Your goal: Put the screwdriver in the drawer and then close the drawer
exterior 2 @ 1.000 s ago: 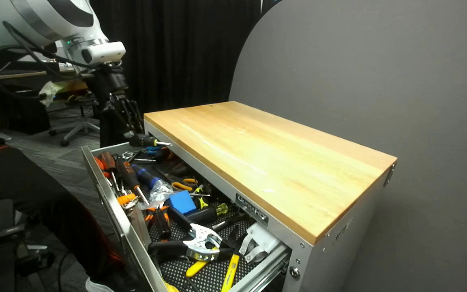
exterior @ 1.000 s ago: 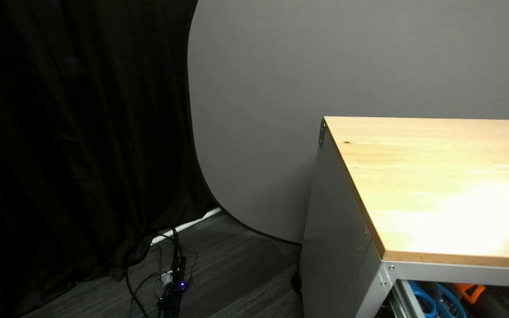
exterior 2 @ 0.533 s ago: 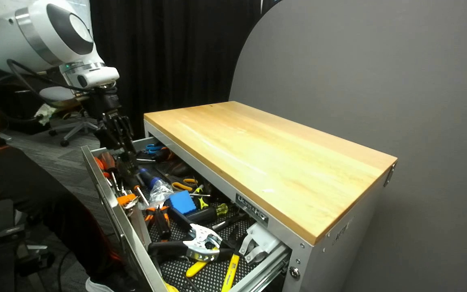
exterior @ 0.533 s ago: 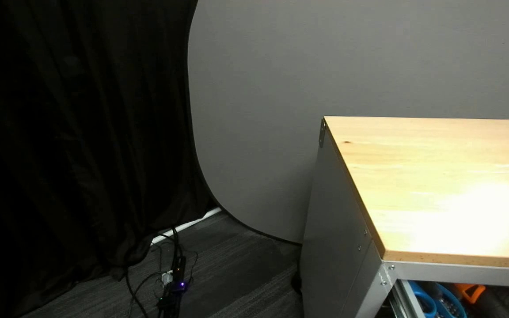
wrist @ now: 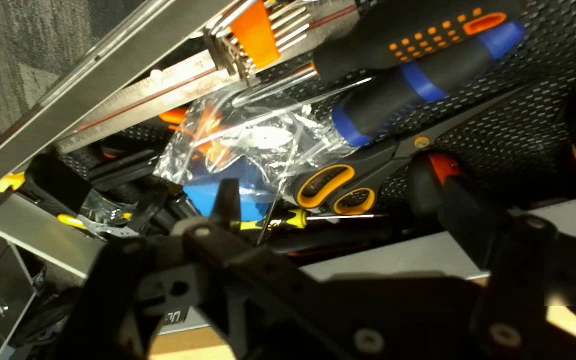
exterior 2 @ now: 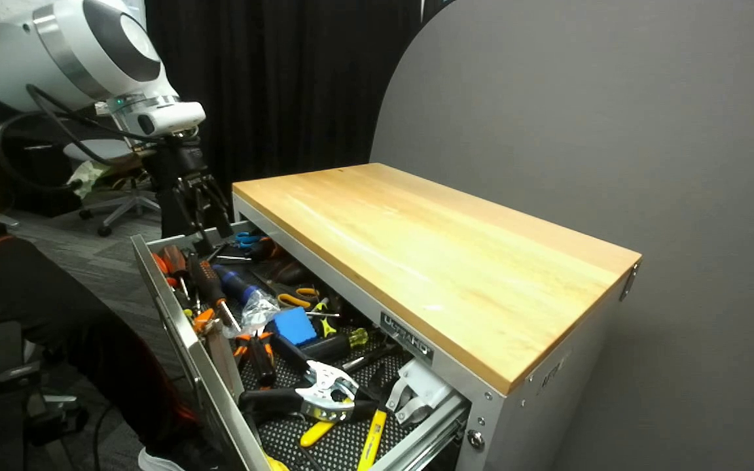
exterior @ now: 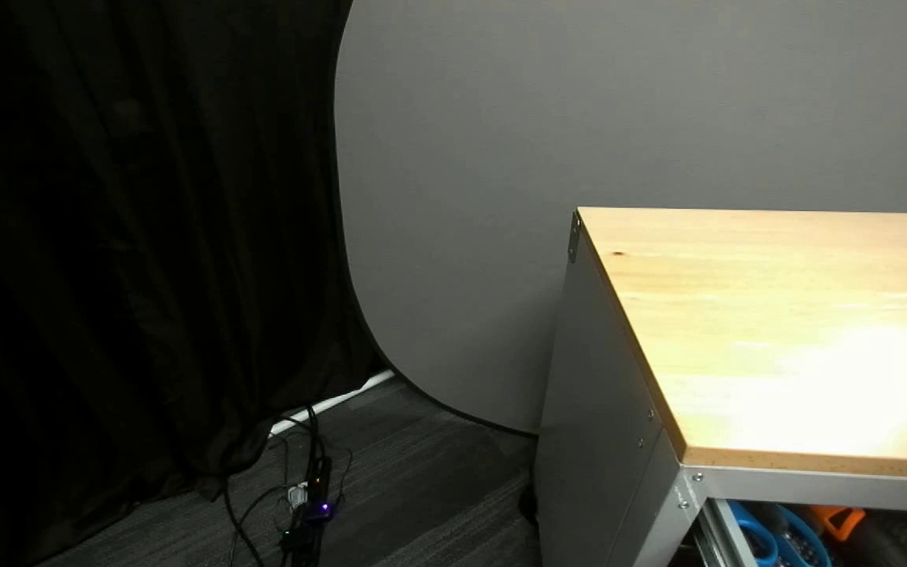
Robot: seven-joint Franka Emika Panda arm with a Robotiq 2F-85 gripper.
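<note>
The drawer is pulled out from the cabinet in both exterior views and holds many tools. My gripper hangs over its far end, fingers spread, nothing between them. In the wrist view the gripper also stands wide, one finger on each side of an empty gap. The screwdriver seems to lie inside along the drawer's front wall, where a small yellow-green bit shows beside an orange key holder; most of it is hidden. I cannot pick it out in the wrist view.
Other tools crowd the drawer: an orange-dotted screwdriver, yellow-handled scissors, a blue block and a spring clamp. The wooden top overhangs behind. A person's leg is close to the drawer front.
A second ago my gripper held the screwdriver above the drawer, then dipped in among the tools. Now it is a little higher, its fingers spread and the screwdriver out of them.
</note>
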